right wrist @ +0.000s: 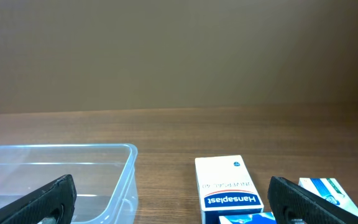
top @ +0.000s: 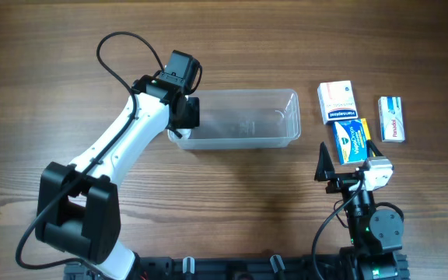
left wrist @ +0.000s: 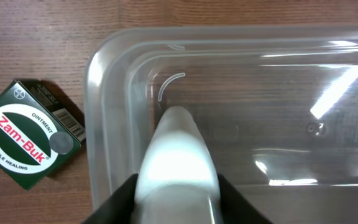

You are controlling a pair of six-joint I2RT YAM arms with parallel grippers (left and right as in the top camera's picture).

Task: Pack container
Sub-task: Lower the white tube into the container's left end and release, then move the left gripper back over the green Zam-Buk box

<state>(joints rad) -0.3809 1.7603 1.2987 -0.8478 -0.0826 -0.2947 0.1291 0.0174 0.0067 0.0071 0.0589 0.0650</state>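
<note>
Clear plastic container (top: 247, 141) sits upper centre of the overhead frame and looks empty.
Left gripper (top: 183, 109) hangs at its left end, perhaps steadying it; both fingers show, partly spread. Right gripper (right wrist: 173, 204) gapes wide, lower right, facing the Hansaplast box (right wrist: 229, 183). The arm hides the green Zam-Buk box (left wrist: 30, 134) overhead.

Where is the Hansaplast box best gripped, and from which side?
Probably from above, pinching its two long side faces. The Hansaplast box lies flat; the blue box crowds its near end, while both long sides stand free.
</note>
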